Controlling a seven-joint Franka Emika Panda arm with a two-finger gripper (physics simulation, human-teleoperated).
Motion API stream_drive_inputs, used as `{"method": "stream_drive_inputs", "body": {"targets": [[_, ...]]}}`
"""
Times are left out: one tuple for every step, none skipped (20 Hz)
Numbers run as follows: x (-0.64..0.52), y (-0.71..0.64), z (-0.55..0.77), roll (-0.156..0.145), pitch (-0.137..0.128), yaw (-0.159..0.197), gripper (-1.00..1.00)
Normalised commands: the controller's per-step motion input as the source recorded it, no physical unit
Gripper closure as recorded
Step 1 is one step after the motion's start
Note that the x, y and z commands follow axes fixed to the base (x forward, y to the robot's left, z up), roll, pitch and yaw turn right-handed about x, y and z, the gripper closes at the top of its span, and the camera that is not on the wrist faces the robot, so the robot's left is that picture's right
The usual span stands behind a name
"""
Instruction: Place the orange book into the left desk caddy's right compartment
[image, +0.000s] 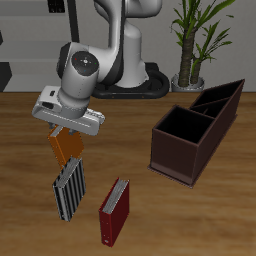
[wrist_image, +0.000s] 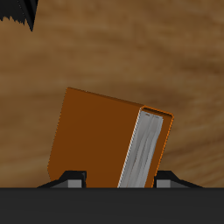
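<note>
Here tool (image: 68, 131) hides orange book (image: 64, 147) top.

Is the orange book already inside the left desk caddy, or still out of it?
Out. The orange book leans between the open fingers at the table, apart from the left desk caddy.

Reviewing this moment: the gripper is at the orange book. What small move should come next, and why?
Probably line the fingers up with the book and close on it. The gripper appears open around the orange book, fingers at both sides of it in the wrist view, and the book looks tilted at the table. The right compartment is open-topped, across the table.
</note>
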Motion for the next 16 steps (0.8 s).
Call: {"method": "stream_drive_inputs", "body": {"targets": [[0.1, 0.0, -0.03, 0.015, 0.017, -0.034, 1.0], [0.02, 0.07, 0.01, 0.029, -0.002, -0.008, 1.0], [0.12, 0.18, 0.1, 0.038, -0.014, 0.015, 1.0], [0.06, 0.24, 0.17, 0.056, -0.025, -0.031, 1.0], [0.05, 0.27, 0.22, 0.038, -0.042, 0.01, 1.0], [0.0, 0.23, 0.18, 0.033, -0.021, -0.004, 1.0], [0.16, 0.33, 0.26, 0.057, -0.029, -0.012, 1.0], [-0.01, 0.19, 0.17, 0.021, -0.016, 0.004, 1.0], [0.22, 0.68, 0.57, 0.099, -0.073, 0.008, 1.0], [0.09, 0.63, 0.56, 0.084, -0.076, -0.024, 1.0], [0.08, 0.57, 0.56, 0.092, -0.081, -0.023, 1.0], [0.02, 0.55, 0.59, 0.052, -0.092, 0.015, 1.0], [-0.04, -0.04, -0.02, 0.0, 0.0, 0.0, 1.0], [0.03, 0.52, 0.6, 0.067, -0.066, -0.015, 1.0], [-0.01, 0.55, 0.58, 0.058, -0.09, -0.014, 1.0], [-0.01, 0.4, 0.46, 0.067, -0.06, 0.015, 1.0]]}}
